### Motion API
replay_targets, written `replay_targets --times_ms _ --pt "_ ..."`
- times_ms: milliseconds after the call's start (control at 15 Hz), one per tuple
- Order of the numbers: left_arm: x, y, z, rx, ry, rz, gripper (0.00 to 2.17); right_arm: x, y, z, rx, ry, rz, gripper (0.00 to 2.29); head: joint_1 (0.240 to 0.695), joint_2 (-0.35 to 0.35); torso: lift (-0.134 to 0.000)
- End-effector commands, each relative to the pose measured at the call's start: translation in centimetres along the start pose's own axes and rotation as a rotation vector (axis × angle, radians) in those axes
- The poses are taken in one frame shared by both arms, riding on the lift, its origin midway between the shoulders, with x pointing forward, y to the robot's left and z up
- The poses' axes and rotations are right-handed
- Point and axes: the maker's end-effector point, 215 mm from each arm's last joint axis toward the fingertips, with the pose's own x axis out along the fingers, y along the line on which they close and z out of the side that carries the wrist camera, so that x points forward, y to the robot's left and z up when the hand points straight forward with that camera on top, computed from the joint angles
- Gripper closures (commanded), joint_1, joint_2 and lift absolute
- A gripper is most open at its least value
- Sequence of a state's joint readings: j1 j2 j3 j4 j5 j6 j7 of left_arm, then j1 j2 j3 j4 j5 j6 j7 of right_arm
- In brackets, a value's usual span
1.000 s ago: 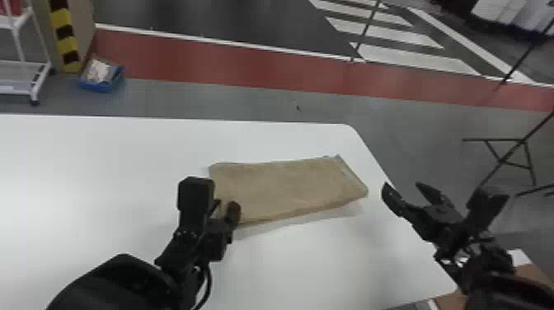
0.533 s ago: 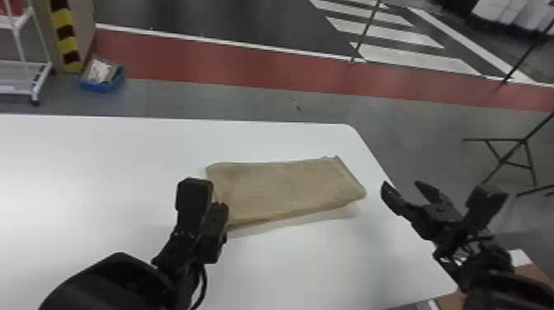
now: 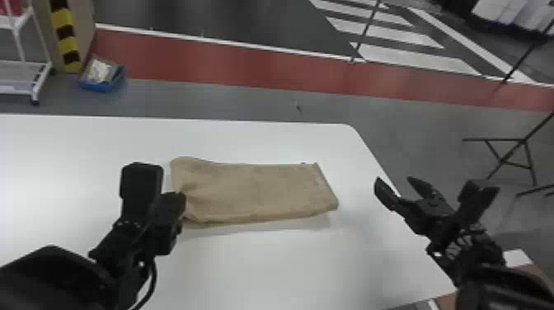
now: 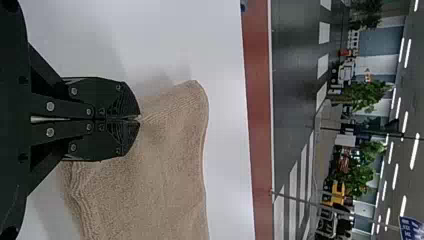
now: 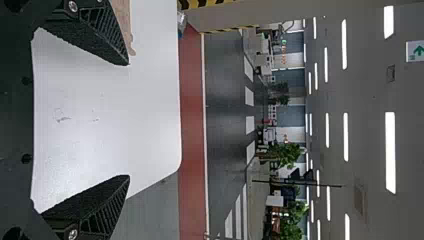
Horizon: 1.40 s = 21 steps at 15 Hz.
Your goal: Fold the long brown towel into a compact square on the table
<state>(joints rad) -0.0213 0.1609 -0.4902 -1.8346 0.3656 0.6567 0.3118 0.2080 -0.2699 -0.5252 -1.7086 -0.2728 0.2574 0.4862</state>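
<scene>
On the white rectangular table (image 3: 264, 268): folded tan fabric towel (image 3: 259, 191), left end pinched between left black gripper's (image 3: 174, 198) fingers; right black gripper (image 3: 437, 189) well apart, fingers wide.

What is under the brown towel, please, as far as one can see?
Under the brown towel is the white table, visible around it. The tabletop directly beneath the cloth is covered, so I cannot tell if anything else is there. The left gripper pinches the towel's left end.
</scene>
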Motion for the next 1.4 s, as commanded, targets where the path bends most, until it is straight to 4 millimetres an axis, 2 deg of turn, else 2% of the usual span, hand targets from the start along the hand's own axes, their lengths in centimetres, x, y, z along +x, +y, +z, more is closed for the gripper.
replay_targets --times_ms 0,133,267,667,733,933,1000,1133,1333 --pt "-1.1 3.1 0.2 0.008 -0.007 0.042 1.24 0.5 0.6 0.0 -0.003 0.002 0.01 0.08 0.695 -0.35 -0.128" --pt "-1.6 5.3 -0.4 0.01 0.0 0.071 1.24 0.7 0.9 0.1 -0.004 0.002 0.015 0.08 0.695 -0.35 -0.128" --pt "-2.1 6.4 -1.2 0.004 0.013 0.081 1.24 1.1 1.6 0.1 -0.005 0.004 0.026 0.08 0.695 -0.35 -0.128" --pt "-2.4 7.7 -1.0 0.001 0.007 0.1 1.22 1.6 2.4 0.1 -0.001 0.001 0.034 0.09 0.695 -0.35 -0.128" --pt "-2.5 7.7 -0.8 0.001 0.001 0.098 1.03 1.6 2.4 0.2 -0.003 0.001 0.034 0.09 0.695 -0.35 -0.128" --pt "-3.6 7.9 0.2 0.026 -0.029 0.105 0.22 1.6 2.2 -0.2 0.007 0.013 0.032 0.09 0.695 -0.35 -0.128" --pt "-4.1 8.3 0.2 0.043 -0.036 0.123 0.07 1.5 2.1 0.0 0.006 0.009 0.029 0.09 0.695 -0.35 -0.128" --pt "-5.2 9.5 1.6 0.099 -0.077 0.183 0.06 1.5 2.1 -0.1 0.008 0.011 0.029 0.09 0.695 -0.35 -0.128" --pt "-5.1 10.8 3.8 0.093 -0.129 0.203 0.07 1.6 2.3 -0.4 0.015 0.023 0.033 0.09 0.695 -0.35 -0.128"
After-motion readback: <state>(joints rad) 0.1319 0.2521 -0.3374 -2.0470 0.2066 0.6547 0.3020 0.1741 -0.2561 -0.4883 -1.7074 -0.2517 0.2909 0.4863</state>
